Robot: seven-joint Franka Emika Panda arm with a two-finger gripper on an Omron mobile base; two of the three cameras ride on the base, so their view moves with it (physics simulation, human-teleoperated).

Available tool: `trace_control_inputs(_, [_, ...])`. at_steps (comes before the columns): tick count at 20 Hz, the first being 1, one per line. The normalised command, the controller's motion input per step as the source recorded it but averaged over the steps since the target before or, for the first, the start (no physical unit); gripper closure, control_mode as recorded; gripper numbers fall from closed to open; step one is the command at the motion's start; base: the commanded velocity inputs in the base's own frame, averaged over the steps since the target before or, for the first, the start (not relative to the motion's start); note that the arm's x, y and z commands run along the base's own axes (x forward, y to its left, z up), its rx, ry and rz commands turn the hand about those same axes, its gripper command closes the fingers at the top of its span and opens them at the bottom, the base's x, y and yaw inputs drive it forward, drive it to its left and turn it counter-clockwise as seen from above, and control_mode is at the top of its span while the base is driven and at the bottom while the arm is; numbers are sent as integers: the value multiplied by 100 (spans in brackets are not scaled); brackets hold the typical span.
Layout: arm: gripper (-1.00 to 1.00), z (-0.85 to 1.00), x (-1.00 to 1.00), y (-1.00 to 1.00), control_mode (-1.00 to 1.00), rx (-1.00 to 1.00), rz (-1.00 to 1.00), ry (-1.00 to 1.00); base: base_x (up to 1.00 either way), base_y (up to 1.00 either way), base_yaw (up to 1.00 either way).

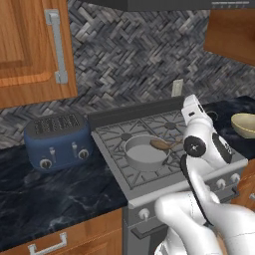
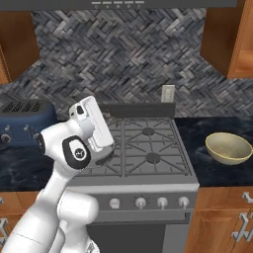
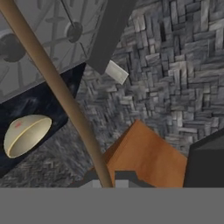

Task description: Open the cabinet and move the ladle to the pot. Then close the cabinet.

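Status: ladle [image 1: 162, 144] has its scoop over the pot [image 1: 144, 152], which sits on the front-left burner of the stove [image 2: 148, 148]. Handle runs back toward the arm. In the hand view the handle [image 3: 57, 87] is a long brown rod ending between the two finger tips at the bottom edge, so the claw [image 3: 105, 183] looks clamped on it; exact contact is cut off by the frame, so that is a judgement, not a reading.

Cabinet [image 1: 30, 47] w/ the silver bar handle hangs upper left, over the toaster [image 1: 57, 139]. Door appears shut from this angle.

Risks from here:
- Release too high or w/ scoop on the pot rim: ladle tips out onto the grate
- Thin handle gives little grip area; wrist roll may let it pivot in the claw, swinging the scoop against the pot wall and shifting the pot
- Retreat before the fingers clear the handle: ladle drags out of the pot
- Elbow sits low over the stove front; a wide swing toward the cabinet may clip the toaster or the bowl [image 2: 228, 147] on the right counter
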Motion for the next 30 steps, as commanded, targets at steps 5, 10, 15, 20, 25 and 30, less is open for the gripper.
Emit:
trace_control_inputs(5, [100,-34,25,-9,-100,0,-2,0,0,0,0])
trace_control_inputs(10, [100,-34,25,-4,-100,0,-1,0,0,0,0])
trace_control_inputs(15, [100,-25,28,0,-100,-2,-1,-3,0,0,0])
trace_control_inputs(20, [100,-21,41,0,-100,-4,-1,-5,0,0,0])
trace_control_inputs(25, [100,-25,36,0,-100,-3,-1,-2,0,0,0])
trace_control_inputs(30, [100,-36,29,0,-100,-1,-2,0,0,0,0])
